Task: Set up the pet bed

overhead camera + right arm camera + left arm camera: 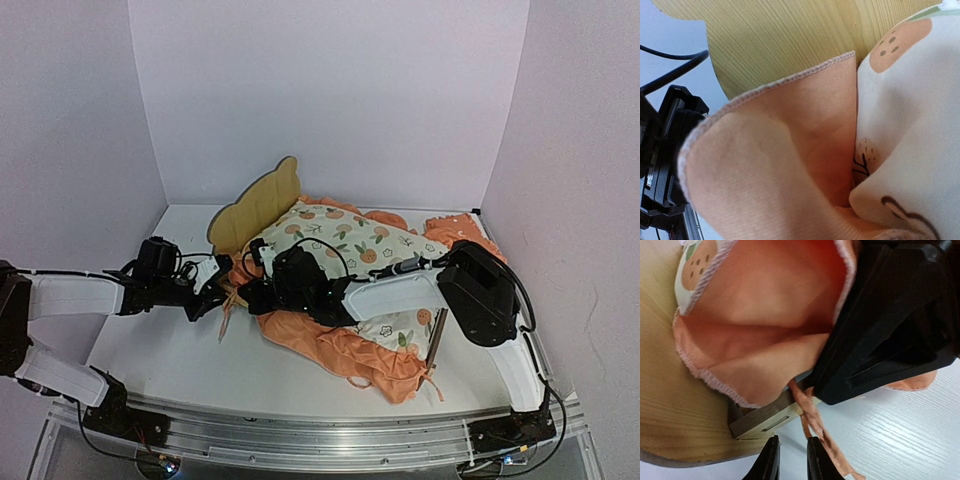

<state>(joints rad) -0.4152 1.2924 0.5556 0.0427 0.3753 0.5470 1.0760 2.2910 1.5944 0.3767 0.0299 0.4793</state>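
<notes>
Plywood is met first from above: the pet bed (262, 200) lies at the far middle of the table (150, 350), its scalloped headboard raised at the left and most of the frame buried under the mattress pad (350, 240). The left gripper (213, 288) is set at the bed's near-left corner, the right gripper (262, 260) just beside it at the pad's edge.

From the left wrist, the fingers (771, 462) are shown narrowly parted and holding nothing, just short of the slotted corner (765, 421), with an orange tie (812, 415) trailing past.

From the right wrist, the fingers are hidden by cloth; they are clenched, and the pad's ruffle appears pinched.

The frame is judged light, stiff and apt to slide; a thin rail edge is best gripped, not the joints
</notes>
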